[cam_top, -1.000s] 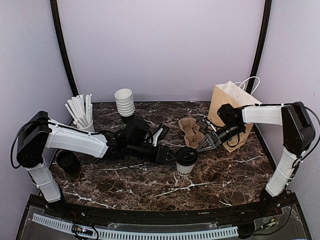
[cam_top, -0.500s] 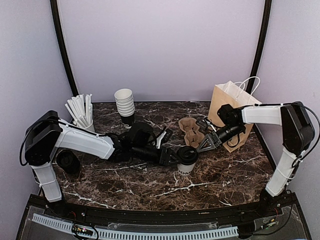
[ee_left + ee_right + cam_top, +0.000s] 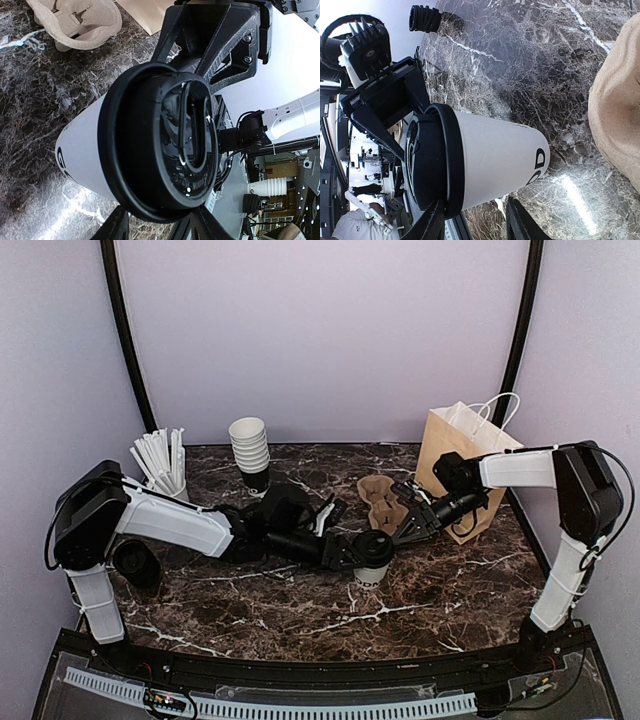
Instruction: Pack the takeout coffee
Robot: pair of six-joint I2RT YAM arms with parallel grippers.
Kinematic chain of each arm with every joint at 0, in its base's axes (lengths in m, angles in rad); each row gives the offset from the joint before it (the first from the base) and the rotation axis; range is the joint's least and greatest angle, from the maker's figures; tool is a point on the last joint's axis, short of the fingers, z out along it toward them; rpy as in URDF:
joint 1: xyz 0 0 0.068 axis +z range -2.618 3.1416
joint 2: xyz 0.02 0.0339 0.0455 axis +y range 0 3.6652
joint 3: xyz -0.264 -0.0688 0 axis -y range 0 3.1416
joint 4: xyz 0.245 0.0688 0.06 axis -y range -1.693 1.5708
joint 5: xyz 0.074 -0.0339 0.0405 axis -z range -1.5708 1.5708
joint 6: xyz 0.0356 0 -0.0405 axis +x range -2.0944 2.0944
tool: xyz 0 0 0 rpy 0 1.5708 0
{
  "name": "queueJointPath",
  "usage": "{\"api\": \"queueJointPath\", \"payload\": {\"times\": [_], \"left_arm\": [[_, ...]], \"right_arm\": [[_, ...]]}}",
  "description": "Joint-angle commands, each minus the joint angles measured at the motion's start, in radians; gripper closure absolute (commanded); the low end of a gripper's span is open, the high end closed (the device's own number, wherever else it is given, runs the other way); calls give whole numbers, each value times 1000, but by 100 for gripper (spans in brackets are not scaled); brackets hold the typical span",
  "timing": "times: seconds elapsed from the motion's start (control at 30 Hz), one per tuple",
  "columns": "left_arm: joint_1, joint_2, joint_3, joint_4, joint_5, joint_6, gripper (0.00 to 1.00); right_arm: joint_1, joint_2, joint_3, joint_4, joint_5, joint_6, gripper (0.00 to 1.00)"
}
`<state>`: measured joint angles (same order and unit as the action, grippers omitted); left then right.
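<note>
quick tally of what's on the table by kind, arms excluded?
Lidded coffee cup: 1
Stack of lidless white cups: 1
Cup of white sticks: 1
Cardboard cup carrier: 1
Brown paper bag: 1
Round black item at the left edge, kind unclear: 1
Total: 6

brown bag (image 3: 462,462) upright | cup stack (image 3: 250,448) | pulp carrier (image 3: 382,502)

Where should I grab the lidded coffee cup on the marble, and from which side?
Take the coffee cup by its white paper wall just under the black lid, fingers coming in level from opposite sides. It stands upright and tapers downward, so the wider lid rim should stop slipping. The left gripper is already beside it.
</note>
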<state>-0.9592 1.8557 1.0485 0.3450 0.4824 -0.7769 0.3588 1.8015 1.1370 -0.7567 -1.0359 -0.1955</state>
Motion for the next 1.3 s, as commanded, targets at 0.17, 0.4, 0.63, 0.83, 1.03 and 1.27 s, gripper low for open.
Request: {"api": "queueJointPath", "payload": {"times": [0.17, 0.4, 0.63, 0.83, 1.03, 1.27], "left_arm": [[47, 68, -18, -245, -138, -74, 62], [66, 121, -40, -313, -124, -72, 63], [70, 62, -22, -335, -193, 5, 63], [84, -12, 81, -496, -321, 140, 61], [94, -64, 156, -569, -387, 243, 55], [95, -157, 111, -461, -337, 253, 53]], "right_arm": [[11, 24, -48, 62, 281, 60, 59], [12, 6, -63, 61, 303, 64, 59], [12, -39, -44, 25, 221, 6, 59], [30, -102, -55, -9, 119, -57, 56], [45, -184, -39, -72, 43, -124, 50], [37, -239, 11, -120, 140, -134, 47]]}}
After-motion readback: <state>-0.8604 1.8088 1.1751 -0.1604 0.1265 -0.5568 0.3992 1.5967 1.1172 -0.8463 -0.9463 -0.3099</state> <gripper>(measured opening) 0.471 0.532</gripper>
